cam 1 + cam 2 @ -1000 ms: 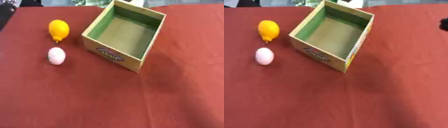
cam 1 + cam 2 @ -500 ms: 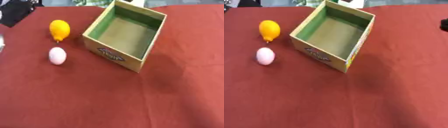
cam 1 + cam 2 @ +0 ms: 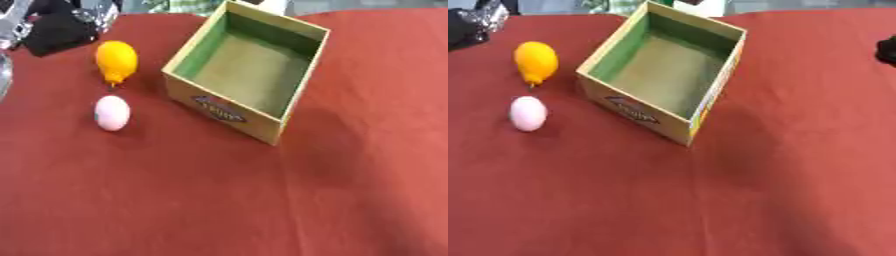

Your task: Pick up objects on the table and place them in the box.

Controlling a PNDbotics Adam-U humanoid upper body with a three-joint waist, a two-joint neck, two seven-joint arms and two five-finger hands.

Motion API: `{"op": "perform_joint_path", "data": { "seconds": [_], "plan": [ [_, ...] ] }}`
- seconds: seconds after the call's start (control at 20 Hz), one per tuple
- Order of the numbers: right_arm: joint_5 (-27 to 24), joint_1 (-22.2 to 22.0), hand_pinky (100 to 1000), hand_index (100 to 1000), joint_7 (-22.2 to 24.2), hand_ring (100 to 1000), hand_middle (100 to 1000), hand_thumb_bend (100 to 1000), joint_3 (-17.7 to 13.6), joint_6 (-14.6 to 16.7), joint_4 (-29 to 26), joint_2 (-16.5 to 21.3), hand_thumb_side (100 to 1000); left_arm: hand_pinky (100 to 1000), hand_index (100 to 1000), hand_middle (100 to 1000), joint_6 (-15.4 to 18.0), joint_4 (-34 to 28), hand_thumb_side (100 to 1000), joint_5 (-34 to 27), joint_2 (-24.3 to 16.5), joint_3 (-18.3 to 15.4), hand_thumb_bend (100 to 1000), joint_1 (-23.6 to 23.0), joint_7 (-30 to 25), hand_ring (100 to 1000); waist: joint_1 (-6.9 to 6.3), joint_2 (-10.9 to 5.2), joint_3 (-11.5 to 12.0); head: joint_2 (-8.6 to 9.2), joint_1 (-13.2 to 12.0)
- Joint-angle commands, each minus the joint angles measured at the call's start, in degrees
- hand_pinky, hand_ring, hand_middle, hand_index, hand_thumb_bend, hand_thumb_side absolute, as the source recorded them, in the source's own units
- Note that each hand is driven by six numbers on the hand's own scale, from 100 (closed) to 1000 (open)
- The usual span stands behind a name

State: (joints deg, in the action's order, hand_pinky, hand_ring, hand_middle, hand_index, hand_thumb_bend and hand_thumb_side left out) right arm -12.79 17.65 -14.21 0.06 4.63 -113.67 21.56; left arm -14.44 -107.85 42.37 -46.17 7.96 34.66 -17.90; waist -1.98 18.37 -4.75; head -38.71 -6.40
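An open cardboard box point(image 3: 226, 111) with a green inside stands empty at the middle back of the red table. To its left lies a yellow lemon-shaped fruit point(image 3: 116, 61), and nearer to me a pale pink egg point(image 3: 112, 113). My left hand point(image 3: 58, 31), black with silver parts, reaches in at the upper left corner, just beyond and left of the yellow fruit and apart from it. Of my right hand point(image 3: 887, 51) only a black bit shows at the right edge, well right of the box.
The red cloth point(image 3: 219, 200) covers the whole table, with broad bare stretches in front of and to the right of the box. A few unclear things lie past the far edge.
My left hand has come into view at the upper left and moved closer to the yellow fruit. The fruit, egg, box and right hand have not moved.
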Motion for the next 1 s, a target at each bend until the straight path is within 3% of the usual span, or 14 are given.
{"op": "perform_joint_path", "data": {
  "seconds": [0.05,0.2,0.45,0.7,1.0],
  "plan": [
    [-0.32,0.49,730,803,0.36,673,569,100,-0.11,0.09,-0.92,1.54,955,737,1000,904,2.33,3.39,832,2.20,-3.82,3.15,346,1.46,-2.62,838,0.09,-1.33,-0.09,0.56,0.12],
    [-0.38,0.44,730,803,0.38,673,569,100,-0.13,0.05,-0.92,1.54,955,750,1000,924,4.74,7.29,797,3.83,-4.49,4.78,377,1.93,-5.04,851,0.09,-1.42,-0.11,0.72,0.34],
    [-0.44,0.41,730,803,0.49,673,569,100,-0.09,-0.01,-0.92,1.45,955,779,1000,952,8.37,12.26,746,3.95,-4.42,4.25,414,2.81,-9.03,876,0.15,-1.53,-0.10,0.76,0.53],
    [-0.41,0.29,731,803,0.50,673,568,100,-0.11,-0.08,-0.92,1.45,955,816,1000,972,10.63,14.53,795,3.50,-4.67,3.41,519,3.06,-13.13,901,0.17,-1.50,-0.14,0.68,0.62],
    [-0.35,0.22,731,802,0.49,673,568,100,-0.12,-0.23,-0.92,1.36,954,805,1000,917,12.84,14.57,831,3.77,-5.45,2.79,589,2.54,-18.09,880,0.15,-1.44,-0.11,0.63,0.63]
  ]
}}
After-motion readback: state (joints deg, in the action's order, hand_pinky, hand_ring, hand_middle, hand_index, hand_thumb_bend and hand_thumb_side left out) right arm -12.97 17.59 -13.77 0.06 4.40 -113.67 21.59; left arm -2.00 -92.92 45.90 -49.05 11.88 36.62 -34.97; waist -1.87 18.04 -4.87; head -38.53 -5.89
